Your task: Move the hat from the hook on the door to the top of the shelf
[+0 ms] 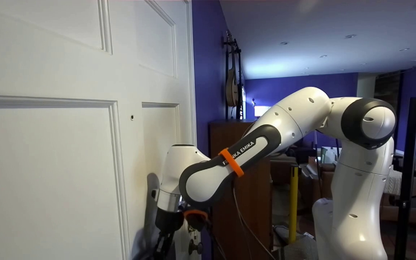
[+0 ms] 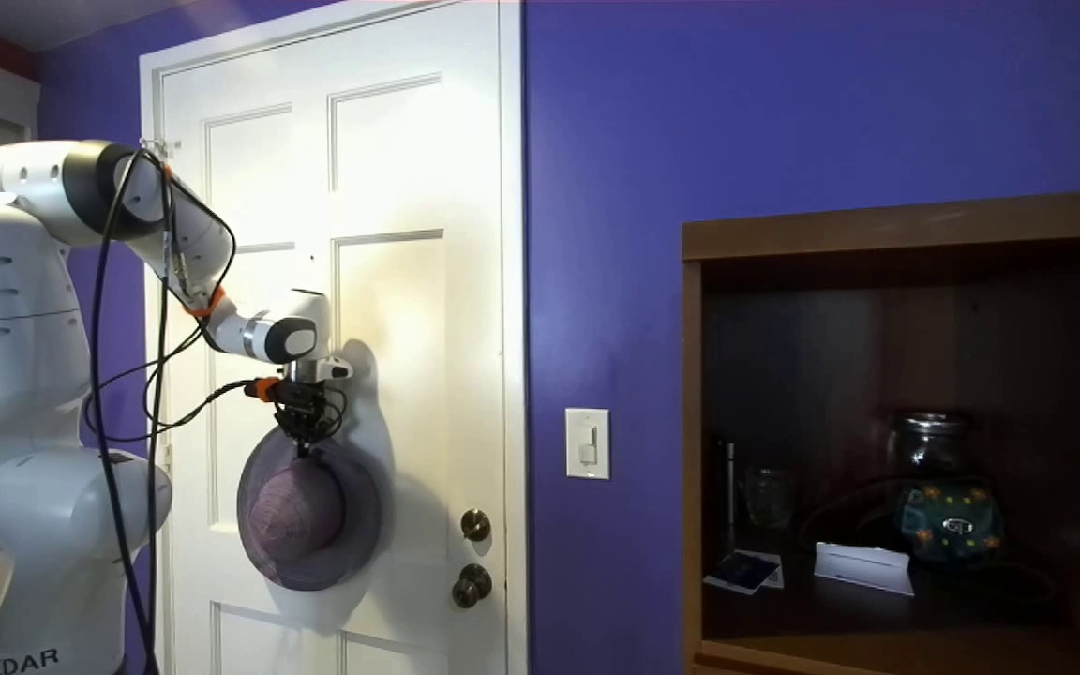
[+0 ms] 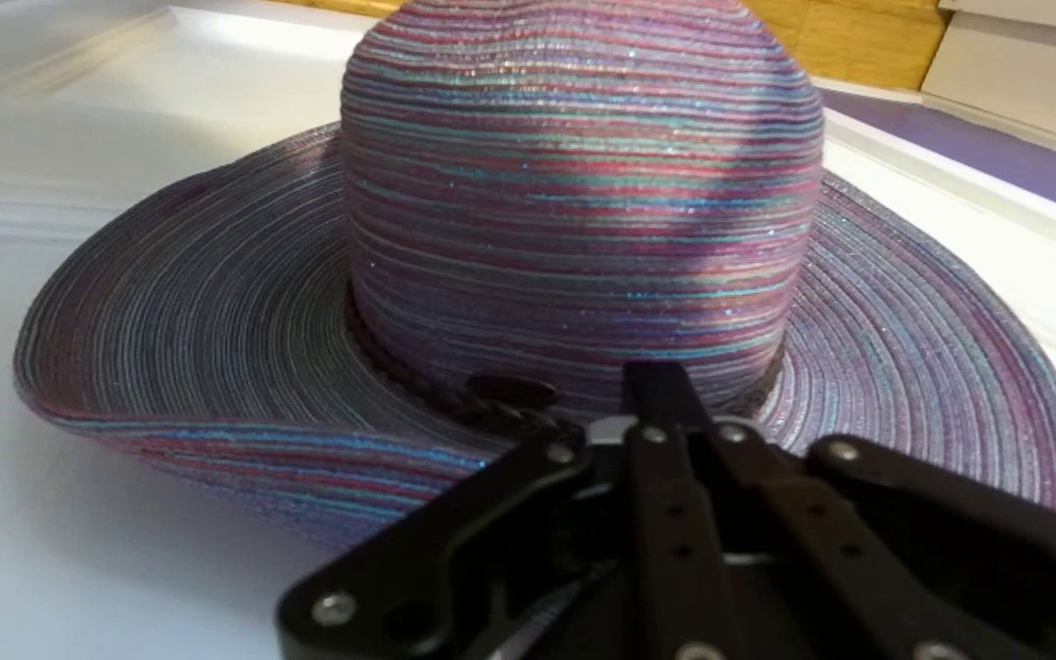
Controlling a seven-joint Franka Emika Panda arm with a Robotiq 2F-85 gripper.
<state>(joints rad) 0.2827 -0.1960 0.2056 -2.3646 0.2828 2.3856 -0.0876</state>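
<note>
Can see the black Robotiq gripper [image 3: 661,380] nearest in the wrist view, with fingers [image 3: 665,477] drawn together over the brim [image 3: 198,312] of the striped purple sun hat [image 3: 574,275], tips at the foot of the crown [image 3: 583,174]. Cannot tell about a hold on the brim, with the inner faces of the fingers hidden. Can make out a braided hatband [image 3: 404,378] with a dark oval ornament [image 3: 511,392] round the crown, and one side of the brim curling up near the gripper. Can follow the white Franka Emika Panda arm [image 1: 287,112] down to the gripper in both exterior views. Farther back, in an exterior view, find the white panelled door [image 2: 474,375] right behind the hat, and to the right of the hat a doorknob [image 2: 472,586] under a round lock fitting [image 2: 475,525]. Farther right, past a light switch [image 2: 588,443] on the purple wall [image 2: 624,187], find the flat-topped brown wooden cabinet [image 2: 906,220], well apart from the hat. Inside, find a drinking glass [image 2: 770,497], a folded white card [image 2: 863,567], a lidded glass jar [image 2: 934,450] and a flowered pouch [image 2: 952,525]. Beyond the cabinet, in an exterior view, find a guitar [image 1: 232,90] on the wall and, farther still, a lit lamp [image 1: 261,110]
</note>
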